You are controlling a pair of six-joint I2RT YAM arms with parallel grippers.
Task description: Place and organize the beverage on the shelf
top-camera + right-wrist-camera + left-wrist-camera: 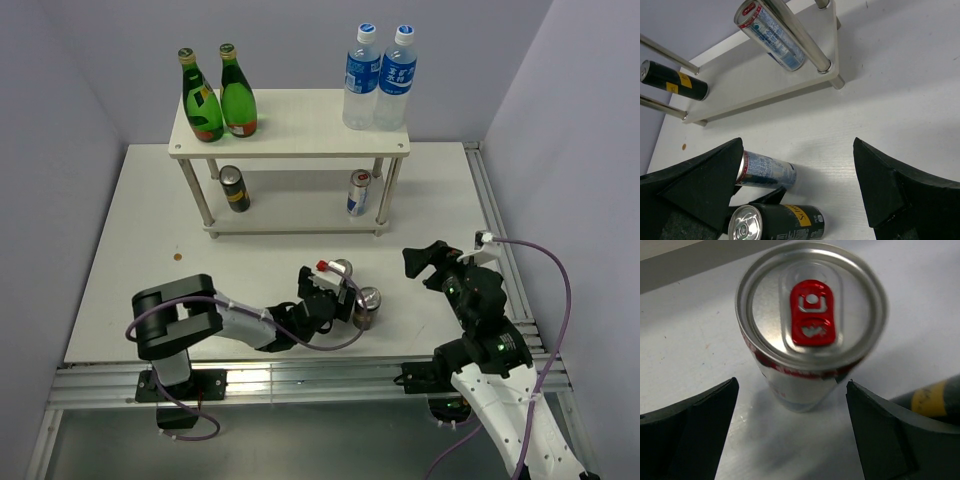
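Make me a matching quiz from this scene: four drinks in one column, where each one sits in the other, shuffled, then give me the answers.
Drinks
1. green bottles
2. water bottles
3. farther dark can
4. nearer silver can

Places
A. standing on the table, inside the open left tool
B. right end of the top board
C. lower tier, left side
D. left end of the top board

Pairs: 1-D, 2-B, 3-C, 4-A
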